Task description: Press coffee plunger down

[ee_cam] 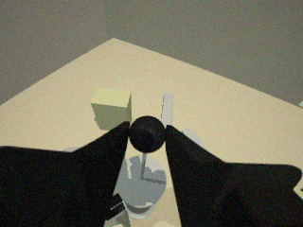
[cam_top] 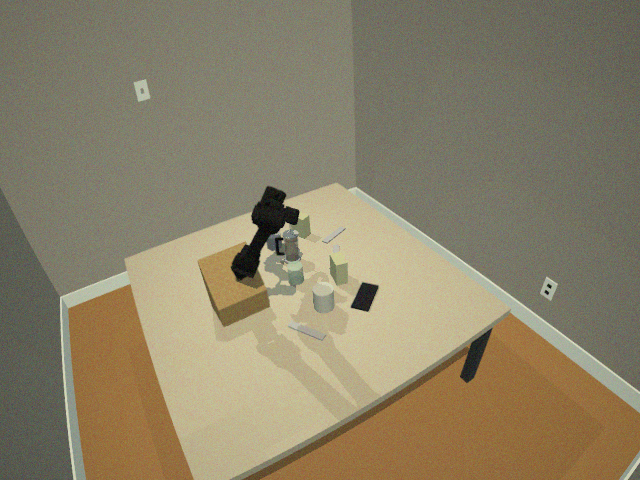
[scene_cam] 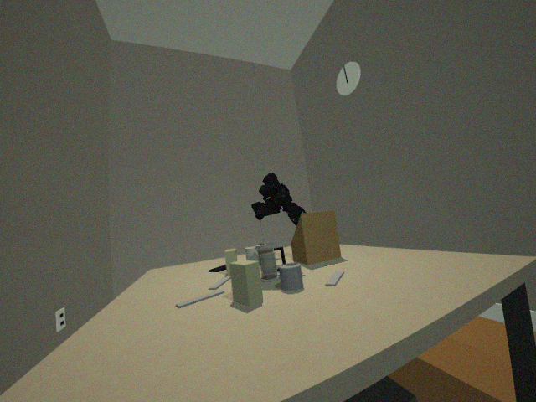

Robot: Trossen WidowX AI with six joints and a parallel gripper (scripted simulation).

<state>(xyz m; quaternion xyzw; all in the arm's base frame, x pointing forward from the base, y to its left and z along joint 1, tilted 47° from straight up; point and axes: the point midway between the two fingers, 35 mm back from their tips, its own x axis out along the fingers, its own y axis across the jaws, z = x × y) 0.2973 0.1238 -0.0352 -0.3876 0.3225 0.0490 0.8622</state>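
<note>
1. One tool [ee_cam: 147,133], narrowed about a third of the way open and clamped on the plunger knob [ee_cam: 147,133], a dark ball pinched between both fingers.
2. One coffee press [cam_top: 291,245], upright on the worktop [cam_top: 403,289] just beside the arm's tan base block [cam_top: 232,286], ringed closely by a pale cylinder [cam_top: 323,297] and green cartons [cam_top: 338,267].
3. Step in hand, by judgement: grasp made, the plunger not yet pressed; the rod [scene_cam: 261,231] stands long above the lid.
4. Next move calls for a straight vertical push along the rod, no sideways load, then opening and lifting off.
5. Wrist view alone shows finger contact on the knob; the exterior view shows the rod's raised length; the top view gives the press's neighbours and its spacing from them.
</note>
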